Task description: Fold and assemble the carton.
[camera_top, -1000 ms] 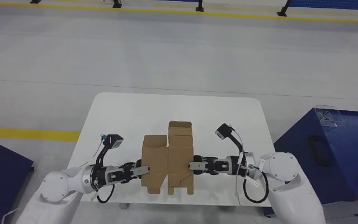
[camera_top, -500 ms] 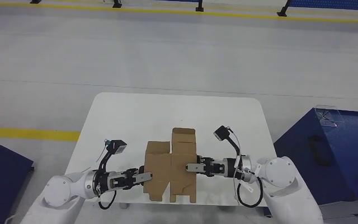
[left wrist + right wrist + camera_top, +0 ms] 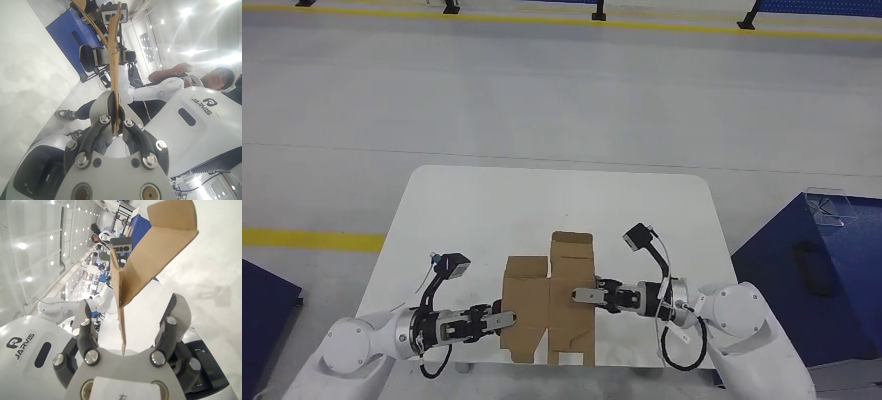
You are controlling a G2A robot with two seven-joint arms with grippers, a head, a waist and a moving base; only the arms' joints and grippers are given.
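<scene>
Carton [image 3: 547, 310], brown corrugated board, mostly flat: positioned over the near edge of the white table [image 3: 542, 200], between the two grippers; whether it rests on the tabletop cannot be determined.

Left gripper [image 3: 504, 320] is at the carton's left edge; in the left wrist view the left gripper [image 3: 115, 106] is clamped onto the board, both ribbed pads pressed against the carton [image 3: 113, 66], which is seen edge-on running away from the wrist.

Right gripper [image 3: 577, 296] is at the carton's right edge; in the right wrist view the right gripper [image 3: 130, 306] is spread wide; the carton [image 3: 151, 256] edge passes between the fingers, apart from both; one panel splays away from the other, with an end flap bent over at its far end.

Markings: a white label [image 3: 122, 389] on the right gripper's base carries marks cut off by the frame edge, not legible; the board faces in view are plain brown.
</scene>
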